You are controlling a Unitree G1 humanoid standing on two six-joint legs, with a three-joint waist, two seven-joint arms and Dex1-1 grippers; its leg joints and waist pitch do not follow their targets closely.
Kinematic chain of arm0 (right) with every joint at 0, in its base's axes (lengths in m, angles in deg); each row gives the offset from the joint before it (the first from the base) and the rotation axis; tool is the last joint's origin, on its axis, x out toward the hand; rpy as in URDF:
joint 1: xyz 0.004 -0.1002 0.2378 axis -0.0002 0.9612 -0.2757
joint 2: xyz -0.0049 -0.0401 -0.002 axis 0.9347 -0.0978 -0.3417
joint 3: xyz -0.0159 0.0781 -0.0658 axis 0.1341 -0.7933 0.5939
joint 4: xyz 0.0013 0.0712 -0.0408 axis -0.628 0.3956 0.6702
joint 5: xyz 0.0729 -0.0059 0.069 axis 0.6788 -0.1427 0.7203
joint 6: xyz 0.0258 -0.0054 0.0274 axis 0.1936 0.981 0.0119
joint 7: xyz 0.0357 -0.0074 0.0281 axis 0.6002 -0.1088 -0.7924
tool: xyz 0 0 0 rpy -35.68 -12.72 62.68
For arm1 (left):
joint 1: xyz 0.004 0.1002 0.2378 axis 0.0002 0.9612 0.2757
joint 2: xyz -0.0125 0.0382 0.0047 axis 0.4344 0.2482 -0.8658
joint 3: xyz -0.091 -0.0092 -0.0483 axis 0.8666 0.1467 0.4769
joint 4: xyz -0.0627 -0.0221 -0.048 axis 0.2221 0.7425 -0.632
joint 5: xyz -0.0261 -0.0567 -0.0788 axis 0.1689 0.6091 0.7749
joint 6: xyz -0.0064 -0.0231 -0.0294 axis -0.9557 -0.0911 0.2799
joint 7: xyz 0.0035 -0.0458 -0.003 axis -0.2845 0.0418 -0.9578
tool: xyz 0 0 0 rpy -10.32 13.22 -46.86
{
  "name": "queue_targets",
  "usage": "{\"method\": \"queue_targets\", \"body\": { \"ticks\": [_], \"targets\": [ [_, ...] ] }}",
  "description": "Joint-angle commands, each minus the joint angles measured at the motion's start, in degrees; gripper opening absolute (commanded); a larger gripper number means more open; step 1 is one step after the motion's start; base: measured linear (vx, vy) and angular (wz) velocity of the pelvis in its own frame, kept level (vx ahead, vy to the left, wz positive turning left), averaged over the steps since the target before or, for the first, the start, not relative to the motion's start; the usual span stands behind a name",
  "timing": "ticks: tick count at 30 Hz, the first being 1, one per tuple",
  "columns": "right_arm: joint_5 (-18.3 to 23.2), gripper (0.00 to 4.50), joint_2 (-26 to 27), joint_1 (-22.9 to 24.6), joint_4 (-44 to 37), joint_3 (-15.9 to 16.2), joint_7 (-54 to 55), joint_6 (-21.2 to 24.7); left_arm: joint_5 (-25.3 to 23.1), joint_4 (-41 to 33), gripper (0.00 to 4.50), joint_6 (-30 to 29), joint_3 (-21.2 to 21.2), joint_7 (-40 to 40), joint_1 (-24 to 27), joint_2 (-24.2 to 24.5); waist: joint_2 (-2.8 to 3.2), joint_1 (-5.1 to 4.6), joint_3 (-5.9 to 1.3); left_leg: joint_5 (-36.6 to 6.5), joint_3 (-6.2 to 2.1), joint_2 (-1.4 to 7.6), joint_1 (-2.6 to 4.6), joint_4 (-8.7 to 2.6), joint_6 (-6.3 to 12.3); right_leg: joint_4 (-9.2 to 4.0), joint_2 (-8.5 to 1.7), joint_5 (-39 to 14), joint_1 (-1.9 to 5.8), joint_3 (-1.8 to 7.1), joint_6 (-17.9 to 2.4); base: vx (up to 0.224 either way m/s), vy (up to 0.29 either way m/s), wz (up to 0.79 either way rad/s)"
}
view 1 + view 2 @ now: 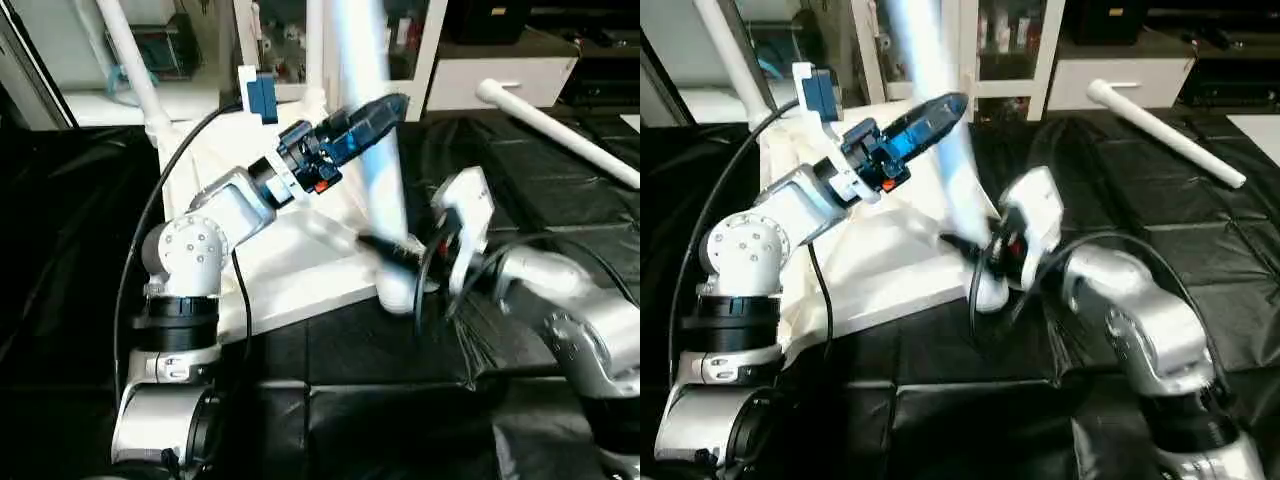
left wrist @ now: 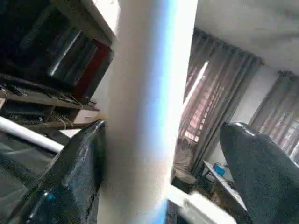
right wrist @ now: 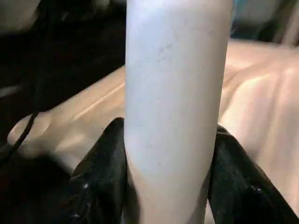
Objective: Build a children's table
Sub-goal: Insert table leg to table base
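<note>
1. Left end effector (image 1: 385, 108): fingers spread, one finger (image 2: 79, 172) beside the upright leg (image 1: 375, 160), the other apart.
2. Tabletop (image 1: 300, 265): lies on the black table (image 1: 380, 400), leg held in the air beside its near corner.
3. Right end effector (image 3: 166, 177): pinched on the leg's base; contact is seen in its wrist view.
4. Risk: the leg may tilt out if unseated.
5. Spare leg (image 1: 560, 135): far right.

The tabletop (image 1: 300, 260) lies on the counter (image 1: 400, 390), left of centre, with one leg (image 1: 375, 150) held in the air beside its near right corner. Another leg (image 1: 555, 130) lies on the counter far right, and a third (image 1: 135, 70) stands at the tabletop's far left corner.
</note>
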Motion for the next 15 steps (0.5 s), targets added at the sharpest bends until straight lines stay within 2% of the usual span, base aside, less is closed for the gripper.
{"method": "queue_targets", "body": {
  "ticks": [1, 2, 3, 6, 8, 9, 13, 15],
  "targets": [
    [0.96, 1.81, -0.41, 0.35, -1.93, 1.27, -1.19, 1.95, -0.48, -2.46, 4.18, 0.42, -2.29, 1.44, -0.48, -0.24, -0.74, 0.09, -4.49, -10.05, -1.51, 2.73, 1.65, -4.01, 2.26, -3.36, -1.74, -13.0, 2.94, 1.87, -11.63, 0.0, 0.0, 0.0],
    [1.18, 1.81, -0.55, 0.43, -2.22, 1.26, -1.47, 2.28, -0.41, -2.92, 4.18, 0.2, -2.61, 1.59, -0.33, -0.19, -0.8, 0.03, -4.42, -10.72, -1.56, 2.73, 1.59, -4.12, 1.91, -3.48, -1.75, -13.96, 2.98, 1.86, -11.35, 0.0, 0.0, 0.0],
    [1.05, 1.81, -0.57, 0.37, -2.25, 1.13, -1.53, 2.41, -0.35, -3.1, 3.88, -0.23, -2.69, 1.48, -0.16, -0.04, -0.82, 0.07, -4.51, -10.3, -1.63, 2.81, 1.6, -4.11, 1.5, -3.34, -1.8, -13.41, 2.95, 1.9, -11.24, 0.0, 0.0, 0.0],
    [0.4, 1.81, -0.42, -0.07, -1.54, 0.57, -1.21, 2.37, -1.02, -2.36, 3.77, -0.89, -2.87, 0.52, 0.28, 0.76, -0.66, -0.01, -4.46, -10.67, -1.58, 2.64, 1.63, -4.07, 1.24, -3.45, -1.71, -13.93, 2.86, 1.87, -10.96, 0.0, 0.0, 0.0],
    [0.33, 1.81, -0.4, -0.66, -0.91, -0.06, -1.13, 2.36, -2.12, -1.8, 3.38, -0.52, -3.59, 0.16, 0.54, 1.49, -0.62, -0.02, -4.54, -10.68, -1.66, 2.62, 1.66, -4.09, 1.06, -3.42, -1.69, -13.87, 2.91, 1.85, -10.75, 0.0, 0.0, 0.0],
    [0.33, 1.81, -0.4, -0.66, -0.91, -0.06, -1.13, 2.36, -2.12, -1.8, 3.38, -0.52, -3.59, 0.16, 0.54, 1.49, -0.62, -0.02, -4.54, -10.68, -1.66, 2.62, 1.66, -4.09, 1.06, -3.42, -1.69, -13.87, 2.91, 1.85, -10.75, 0.0, 0.0, 0.0],
    [0.45, 1.81, -0.31, -1.73, -0.04, -0.58, -1.54, 2.59, -2.9, -1.08, 3.03, 0.22, -4.0, -0.39, 0.69, 2.28, -0.49, -0.03, -4.69, -9.76, -1.68, 2.62, 1.62, -3.99, 1.17, -3.16, -1.69, -11.88, 2.98, 1.82, -11.28, 0.0, 0.0, 0.0],
    [0.49, 1.81, -0.25, -2.11, 0.29, -0.86, -1.57, 2.55, -2.5, -1.18, 2.91, -0.28, -3.55, -0.8, 0.75, 2.26, -0.69, -0.04, -4.73, -9.3, -1.63, 2.6, 1.59, -3.88, 1.36, -2.99, -1.67, -11.01, 3.02, 1.81, -11.87, 0.0, 0.0, 0.0]
  ]
}}
